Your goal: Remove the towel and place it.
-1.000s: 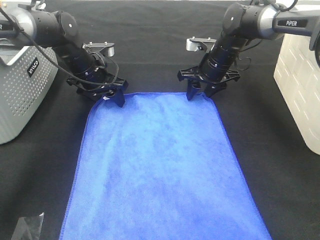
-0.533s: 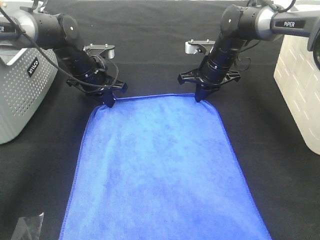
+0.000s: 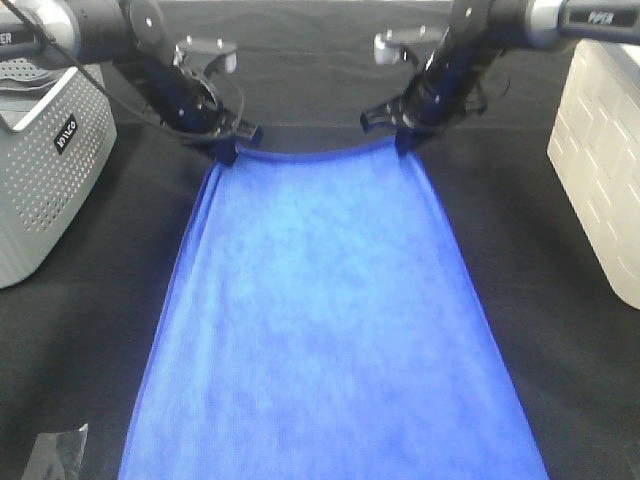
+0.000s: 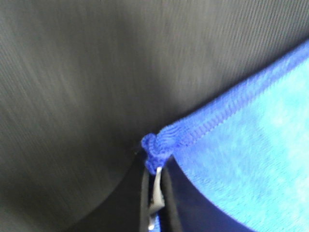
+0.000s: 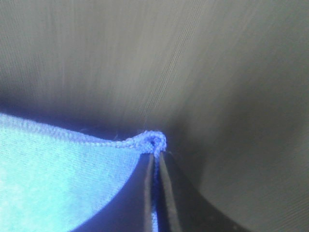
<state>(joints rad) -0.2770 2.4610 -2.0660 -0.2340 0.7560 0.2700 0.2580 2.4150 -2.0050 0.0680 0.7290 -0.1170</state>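
The towel (image 3: pixel 325 320) lies down the middle of the table (image 3: pixel 560 290), its far edge raised and sagging slightly between the two far corners while the rest rests on the black cloth and its near end runs out of view at 6 o'clock. The left claw (image 3: pixel 228 152) is clenched on the far corner at 11 o'clock, the right claw (image 3: pixel 405 143) on the corner at 1 o'clock; both wrist views show a bunched hem pinched between closed jaws. This looks like the lift-off step, just begun.

Next, I judge, both arms must rise and travel together, keeping even tension so neither corner slips. A grey box (image 3: pixel 45 160) crowds 9 o'clock, a white bin (image 3: pixel 600 150) 3 o'clock; open room lies toward 12 o'clock.
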